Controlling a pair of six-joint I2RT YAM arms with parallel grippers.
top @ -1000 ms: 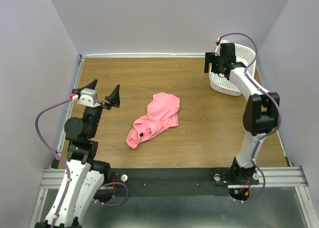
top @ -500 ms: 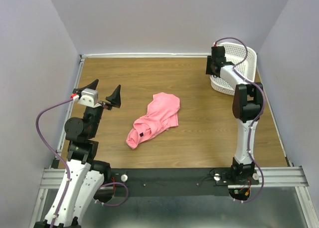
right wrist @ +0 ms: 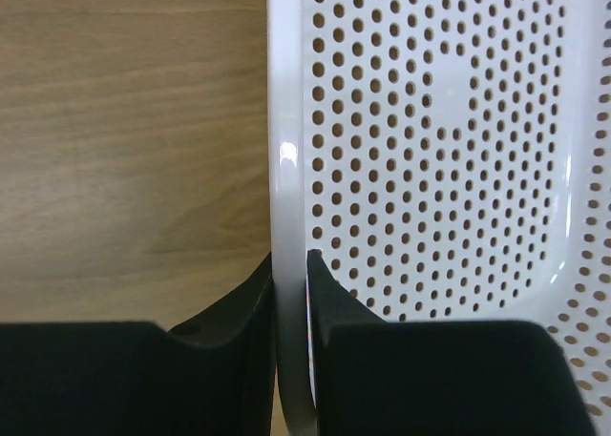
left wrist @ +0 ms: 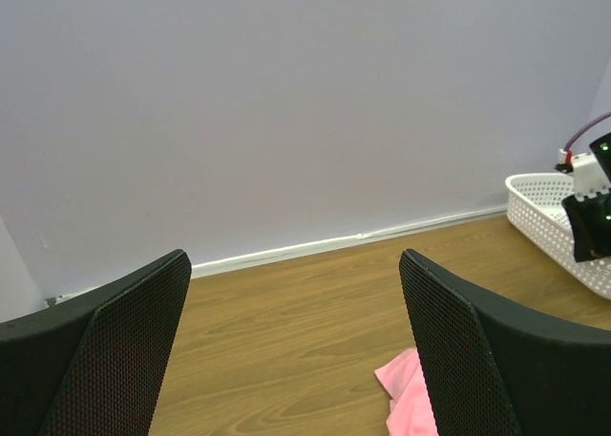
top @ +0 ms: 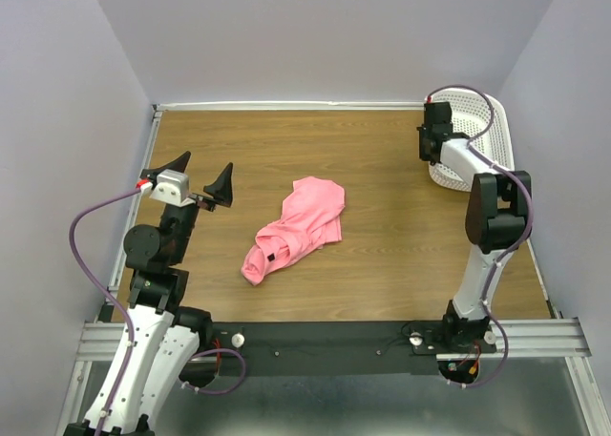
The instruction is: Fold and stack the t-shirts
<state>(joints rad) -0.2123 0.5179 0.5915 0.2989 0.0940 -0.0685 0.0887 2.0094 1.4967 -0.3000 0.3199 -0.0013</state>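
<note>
One salmon-pink t-shirt (top: 298, 227) lies crumpled in the middle of the wooden table; its corner (left wrist: 406, 390) shows low in the left wrist view. My left gripper (top: 202, 177) hovers open over the table's left side, well clear of the shirt, with nothing between its fingers (left wrist: 124, 345). At the back right, my right gripper (top: 431, 146) is shut on the rim (right wrist: 286, 178) of the white mesh basket (top: 474, 140), one finger outside the wall and one inside.
The basket stands tilted against the right wall at the table's far right corner. Its inside shows only perforated plastic (right wrist: 449, 150) in the right wrist view. Purple-grey walls close the table at back and sides.
The right gripper has closed on the basket's rim and swung it right, toward the side wall. The left arm and the t-shirt have not moved.
</note>
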